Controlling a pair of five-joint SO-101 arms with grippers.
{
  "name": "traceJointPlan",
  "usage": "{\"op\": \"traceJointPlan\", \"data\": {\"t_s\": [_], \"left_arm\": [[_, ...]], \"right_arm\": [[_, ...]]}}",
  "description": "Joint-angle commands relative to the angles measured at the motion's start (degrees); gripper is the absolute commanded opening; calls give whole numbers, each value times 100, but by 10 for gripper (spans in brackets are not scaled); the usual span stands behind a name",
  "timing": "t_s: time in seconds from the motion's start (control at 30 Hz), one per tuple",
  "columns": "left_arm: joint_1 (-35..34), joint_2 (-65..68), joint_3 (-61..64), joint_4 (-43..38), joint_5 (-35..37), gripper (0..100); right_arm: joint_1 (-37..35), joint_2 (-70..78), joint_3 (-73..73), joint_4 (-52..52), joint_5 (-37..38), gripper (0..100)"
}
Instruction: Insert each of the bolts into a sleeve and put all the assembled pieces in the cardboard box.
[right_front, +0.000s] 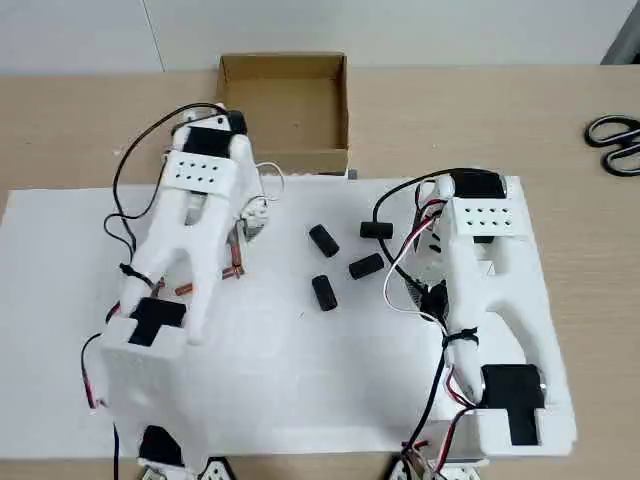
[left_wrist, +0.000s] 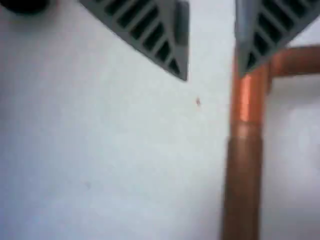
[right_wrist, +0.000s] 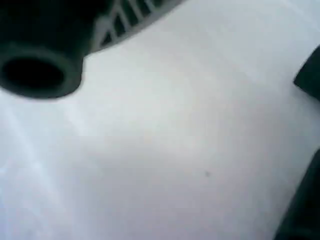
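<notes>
Wooden desk (right_front: 500, 110) under a white foam sheet (right_front: 300, 370); the brown cardboard box (right_front: 285, 100) stands empty. The left pincer (left_wrist: 214, 74) gapes wide beside a copper bolt (left_wrist: 245, 150); the right pincer (right_wrist: 92, 42) I cannot tell. Four black cylindrical sleeves (right_front: 323, 240) lie loose mid-sheet, nothing assembled yet.

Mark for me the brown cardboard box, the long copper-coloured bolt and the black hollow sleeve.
brown cardboard box (right_front: 285, 110), high view, bare floor inside.
long copper-coloured bolt (left_wrist: 243, 165), left wrist view, middle of its shaft.
black hollow sleeve (right_wrist: 74, 75), right wrist view, rim around its open end.
</notes>
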Motion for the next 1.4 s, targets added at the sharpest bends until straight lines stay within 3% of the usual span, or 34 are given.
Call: {"op": "traceJointPlan", "data": {"t_s": [0.0, 0.23, 0.5, 0.87, 1.07, 1.37], "left_arm": [[-211, 9, -215, -220, -9, 75], [-387, 167, -347, -290, -220, 171], [-536, 985, -1226, -431, -290, 172], [-730, 2048, -2914, 440, -325, 168], [-642, 2189, -3029, 527, -536, 111], [-492, 2180, -3029, 545, -589, 108]], "right_arm": [[57, -286, -44, 40, 26, 2], [31, -286, -44, 31, 26, 2], [57, -286, -44, 31, 26, 2], [57, -286, -35, -48, 26, 2], [57, -286, -35, -48, 26, 2], [57, -286, -35, -48, 26, 2]]}}
